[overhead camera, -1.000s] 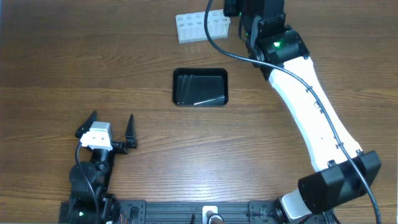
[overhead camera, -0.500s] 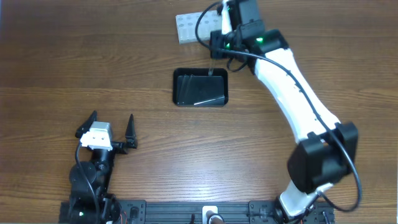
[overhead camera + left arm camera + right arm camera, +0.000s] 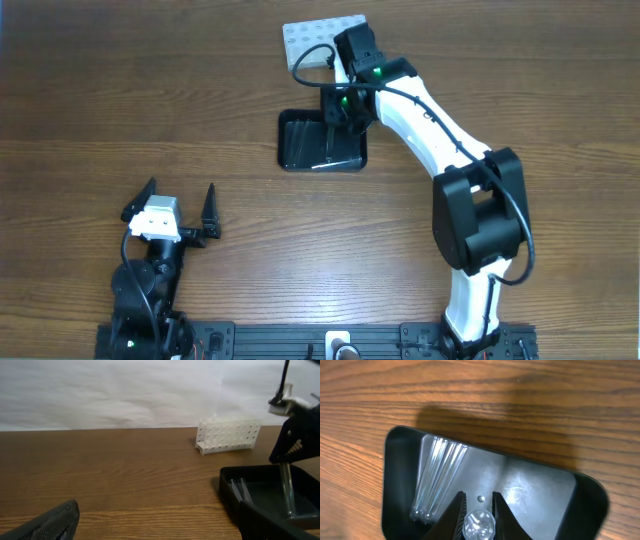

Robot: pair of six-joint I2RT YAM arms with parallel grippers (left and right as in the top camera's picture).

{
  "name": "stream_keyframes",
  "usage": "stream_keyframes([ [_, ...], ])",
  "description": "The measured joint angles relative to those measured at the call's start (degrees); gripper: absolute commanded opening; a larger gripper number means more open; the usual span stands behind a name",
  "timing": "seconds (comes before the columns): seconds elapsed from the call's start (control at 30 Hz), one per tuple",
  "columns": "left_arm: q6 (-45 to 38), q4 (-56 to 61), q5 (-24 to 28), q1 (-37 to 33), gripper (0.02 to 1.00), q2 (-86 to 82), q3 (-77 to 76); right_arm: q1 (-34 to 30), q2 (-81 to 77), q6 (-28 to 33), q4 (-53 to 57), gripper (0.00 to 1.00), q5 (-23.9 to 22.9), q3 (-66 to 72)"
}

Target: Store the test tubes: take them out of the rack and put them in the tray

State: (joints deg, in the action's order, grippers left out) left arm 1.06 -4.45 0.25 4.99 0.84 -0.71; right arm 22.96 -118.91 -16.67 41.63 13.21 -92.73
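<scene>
**Tilt the tube flat before letting go**

The test tube (image 3: 479, 526) stands nearly upright, its open mouth pinched between the fingers of the right gripper (image 3: 478, 502), over the bare part of the black tray (image 3: 394, 480). Whether its lower end touches the floor, I cannot tell. 2 tubes (image 3: 437, 477) lie side by side along one wall. The step in hand looks like the drop-off. It should go best if the wrist tilts so the tube settles low, roughly parallel to those 2 and just beside them, before the fingers part. A release from upright risks a bounce against the glass. The white rack (image 3: 305, 42) sits just beyond the tray. The left gripper (image 3: 180, 190) rests well apart, fingers spread, holding nothing.
</scene>
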Motion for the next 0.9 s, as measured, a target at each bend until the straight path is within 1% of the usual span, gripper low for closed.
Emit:
stream_keyframes([
  [0.07,0.0,0.0,0.0,0.0,1.000,0.0,0.0,0.0,-1.5,-0.3,-0.4,0.165,0.0,0.0],
  [0.1,0.0,0.0,0.0,0.0,1.000,0.0,0.0,0.0,-2.1,-0.7,-0.3,0.211,0.0,0.0],
  [0.17,0.0,0.0,0.0,0.0,1.000,0.0,0.0,0.0,-3.3,-1.0,-0.2,0.336,0.0,0.0],
  [0.2,0.0,0.0,0.0,0.0,1.000,0.0,0.0,0.0,-3.7,-1.2,-0.2,0.364,0.0,0.0],
  [0.3,0.0,0.0,0.0,0.0,1.000,0.0,0.0,0.0,-4.2,-1.1,-0.3,0.391,0.0,0.0],
  [0.53,0.0,0.0,0.0,0.0,1.000,0.0,0.0,-0.2,-3.8,-0.9,-0.8,0.395,0.0,0.0],
  [0.67,0.0,0.0,0.0,0.0,1.000,0.0,0.0,-0.6,0.4,0.7,0.0,0.421,0.0,0.1],
  [0.77,0.0,0.0,0.0,0.0,1.000,0.0,0.0,-1.4,7.4,2.2,0.8,0.492,-0.7,0.1],
  [0.83,0.0,0.0,0.0,0.0,1.000,0.0,0.0,-2.1,14.2,3.4,1.9,0.524,-2.8,0.1],
  [0.9,0.0,0.0,0.0,0.0,1.000,0.0,0.0,-3.1,21.1,4.6,2.9,0.597,-6.3,0.1],
])
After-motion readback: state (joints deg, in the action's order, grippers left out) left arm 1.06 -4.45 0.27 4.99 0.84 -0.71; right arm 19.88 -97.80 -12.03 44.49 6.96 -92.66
